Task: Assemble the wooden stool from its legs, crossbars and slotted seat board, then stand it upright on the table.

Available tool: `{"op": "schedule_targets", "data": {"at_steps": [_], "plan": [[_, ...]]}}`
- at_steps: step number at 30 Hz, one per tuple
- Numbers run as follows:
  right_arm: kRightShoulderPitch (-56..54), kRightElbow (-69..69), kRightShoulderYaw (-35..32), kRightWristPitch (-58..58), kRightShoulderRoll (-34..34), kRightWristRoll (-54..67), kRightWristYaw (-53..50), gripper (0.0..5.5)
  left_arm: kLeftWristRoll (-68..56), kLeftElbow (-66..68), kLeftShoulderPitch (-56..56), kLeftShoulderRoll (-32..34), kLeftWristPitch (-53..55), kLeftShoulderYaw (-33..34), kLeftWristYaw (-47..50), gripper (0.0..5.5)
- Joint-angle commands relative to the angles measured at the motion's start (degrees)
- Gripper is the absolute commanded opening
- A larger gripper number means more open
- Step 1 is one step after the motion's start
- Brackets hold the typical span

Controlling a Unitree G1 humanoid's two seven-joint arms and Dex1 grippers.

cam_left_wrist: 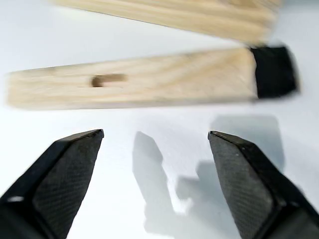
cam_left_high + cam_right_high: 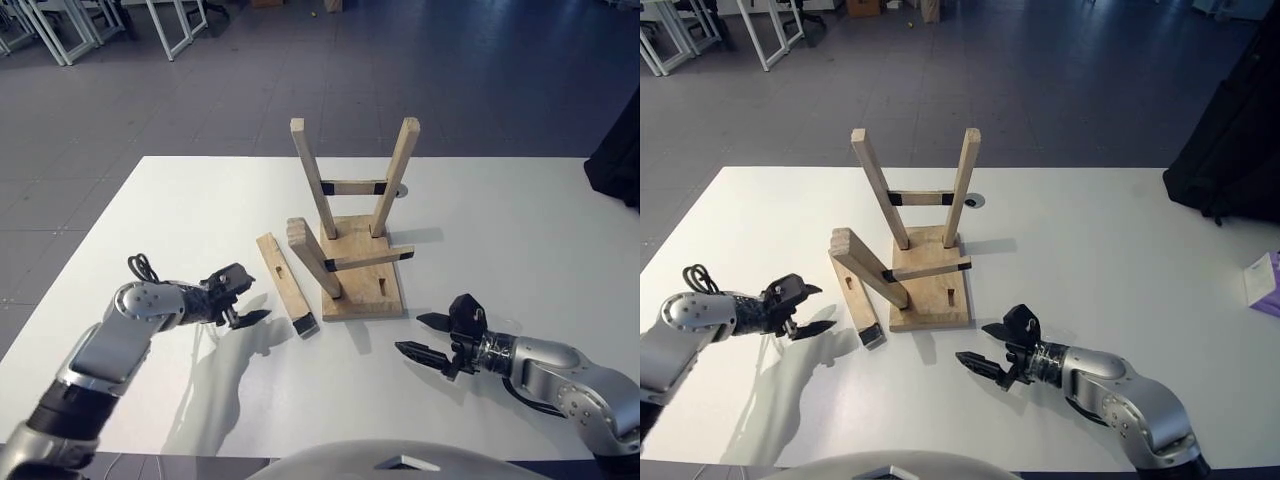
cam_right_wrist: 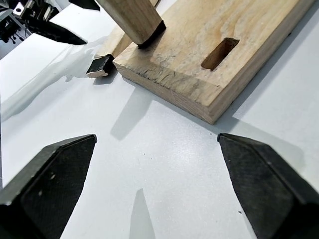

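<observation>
Left eye view gives us the white surface, with its far edge running behind the stool parts. The slotted seat board lies flat mid-surface, well in from every edge. Two legs stand up from its far part, joined by a crossbar. A third leg leans over the board's left side and carries a second crossbar. Its foot seems to rest on the board, though we cannot tell whether it sits in a slot. A loose leg lies flat just left of the board. Our left gripper hovers near that leg's black-tipped end, fingers spread and holding nothing. Our right gripper hovers off the board's near right corner, fingers likewise parted, with bare white surface between them and the wood.
</observation>
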Motion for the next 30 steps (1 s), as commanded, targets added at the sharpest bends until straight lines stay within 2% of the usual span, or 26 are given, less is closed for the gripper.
{"op": "schedule_targets", "data": {"at_steps": [1, 2, 5, 7, 9, 13, 14, 23, 28, 30], "plan": [[1.5, -1.3, -0.4, 0.4, 2.3, -1.2, -3.5, 4.48, -1.1, -15.2, 1.3, -24.2, 20.9, 10.1, 25.3, 3.89], [1.8, -1.6, -0.3, 0.3, 2.9, -1.3, -4.3, 4.48, 0.4, -17.6, 0.6, -29.1, 25.0, 10.9, 30.3, 3.89], [1.7, -1.7, -0.1, 0.5, 3.8, -1.5, -5.6, 4.48, 0.6, -20.6, -1.8, -38.6, 32.0, 11.3, 38.0, 4.47], [1.0, -1.5, 0.0, 0.6, 4.1, -1.6, -5.9, 4.48, 1.6, -19.6, -3.2, -41.2, 34.1, 9.3, 40.6, 4.82], [0.7, -1.3, 0.5, 0.5, 4.5, -2.1, -6.0, 4.48, 1.9, -18.8, -5.3, -43.5, 36.6, 7.9, 42.4, 4.82], [1.2, -1.8, 0.9, 0.5, 5.5, -2.5, -6.5, 4.48, 6.2, -16.1, -6.6, -44.3, 43.4, 5.7, 47.6, 4.82], [1.2, -1.8, 0.9, 0.5, 5.7, -2.5, -6.6, 4.48, 7.0, -15.9, -6.5, -44.8, 44.6, 5.7, 48.5, 4.97], [1.4, -2.0, 1.1, 0.5, 6.5, -2.9, -7.0, 4.48, 5.7, -13.9, -3.4, -53.0, 50.0, 10.8, 47.4, 5.07], [2.0, -2.4, 1.5, 0.4, 7.0, -3.1, -7.7, 4.48, 4.5, -13.2, -1.8, -51.2, 51.9, 11.7, 45.8, 5.07], [2.2, -2.5, 1.5, 0.3, 7.3, -3.1, -8.1, 4.48, 3.7, -13.4, -0.6, -48.6, 51.8, 12.1, 44.0, 4.68]]}}
